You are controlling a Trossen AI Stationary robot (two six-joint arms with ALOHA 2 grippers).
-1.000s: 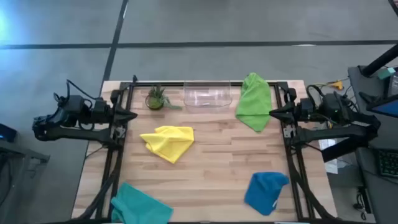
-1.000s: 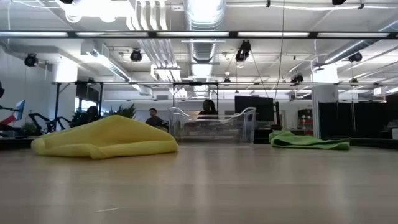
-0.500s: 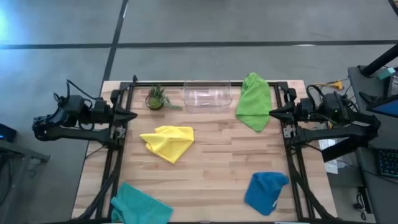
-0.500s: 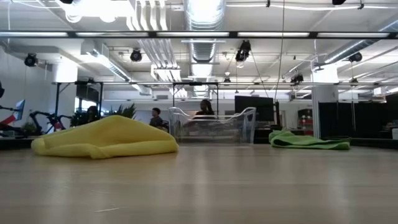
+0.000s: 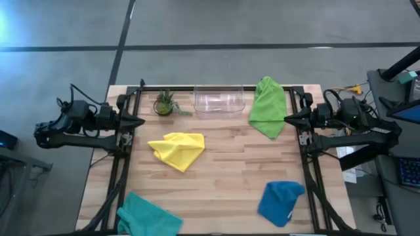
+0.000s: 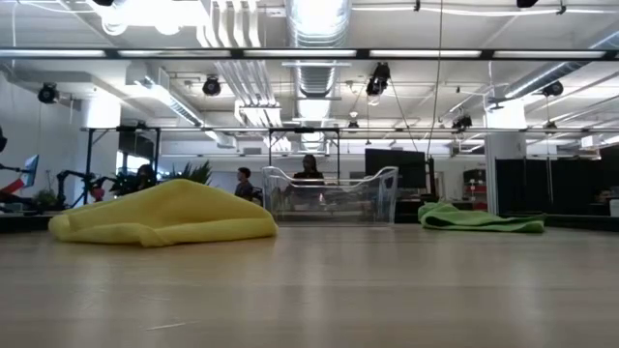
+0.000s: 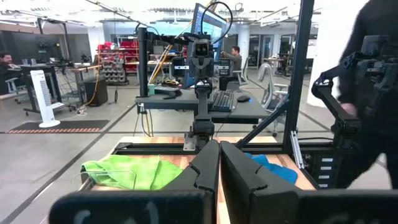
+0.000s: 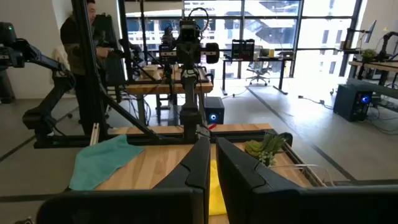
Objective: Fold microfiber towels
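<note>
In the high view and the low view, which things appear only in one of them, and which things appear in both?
Only the high view shows the blue towel, the teal towel, the potted plant, and both arms parked at the table's sides, with the left gripper and right gripper shut. Only the low view shows the room behind, with people at desks. Both show the yellow towel, the lime green towel, the clear bin and the wooden table.
</note>
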